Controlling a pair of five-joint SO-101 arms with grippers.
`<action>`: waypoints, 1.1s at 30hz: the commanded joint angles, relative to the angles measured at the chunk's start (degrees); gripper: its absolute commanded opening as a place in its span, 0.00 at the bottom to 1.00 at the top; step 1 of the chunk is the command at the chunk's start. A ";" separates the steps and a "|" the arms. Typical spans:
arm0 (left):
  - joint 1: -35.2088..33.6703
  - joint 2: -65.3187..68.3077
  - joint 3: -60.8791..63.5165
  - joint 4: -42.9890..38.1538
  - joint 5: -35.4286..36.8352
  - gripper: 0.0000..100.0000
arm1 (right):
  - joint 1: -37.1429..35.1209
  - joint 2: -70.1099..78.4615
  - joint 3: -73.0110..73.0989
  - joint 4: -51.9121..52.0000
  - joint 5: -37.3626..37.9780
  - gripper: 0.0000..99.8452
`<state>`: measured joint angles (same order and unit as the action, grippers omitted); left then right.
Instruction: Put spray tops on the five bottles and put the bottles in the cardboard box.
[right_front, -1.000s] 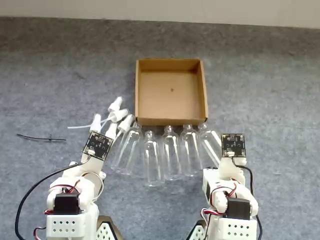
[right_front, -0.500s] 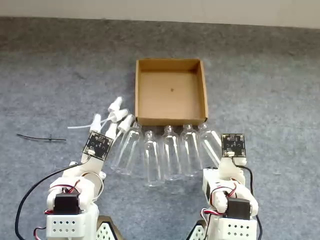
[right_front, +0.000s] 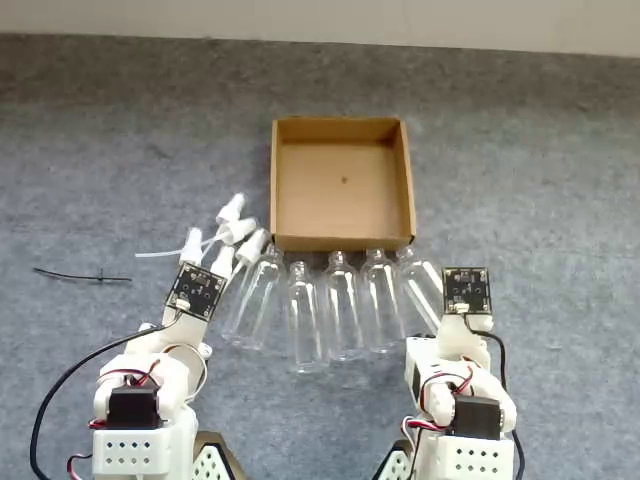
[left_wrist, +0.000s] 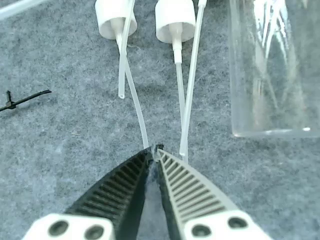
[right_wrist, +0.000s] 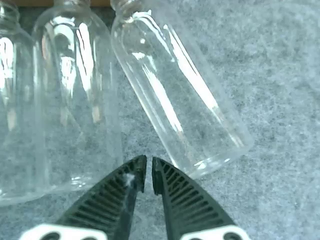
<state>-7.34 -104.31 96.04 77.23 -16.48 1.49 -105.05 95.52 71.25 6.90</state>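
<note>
Several clear bottles (right_front: 330, 305) lie side by side on the grey carpet, necks toward the open cardboard box (right_front: 343, 183). White spray tops (right_front: 233, 232) with thin tubes lie in a loose cluster left of the box. My left gripper (left_wrist: 155, 150) is shut with nothing in it, its tips at the ends of two dip tubes below two spray tops (left_wrist: 175, 20), beside the base of a bottle (left_wrist: 267, 70). My right gripper (right_wrist: 148, 162) is shut and empty, just short of the base of the rightmost bottle (right_wrist: 180, 105).
A black cable tie (right_front: 82, 275) lies on the carpet at the far left. The box is empty inside. Both arm bases (right_front: 145, 420) stand at the near edge of the table.
</note>
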 joint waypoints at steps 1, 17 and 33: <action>0.84 -0.48 1.10 0.79 -0.53 0.01 | 0.57 -0.22 9.98 0.31 0.18 0.00; 1.01 -0.48 1.10 0.53 -0.53 0.01 | 0.57 -0.22 9.98 0.31 0.26 0.00; -4.00 -0.48 1.10 0.79 -24.35 0.01 | 8.92 -0.22 7.87 -16.66 6.24 0.01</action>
<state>-8.84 -104.75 96.04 77.23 -27.74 7.74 -105.05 95.52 56.84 8.04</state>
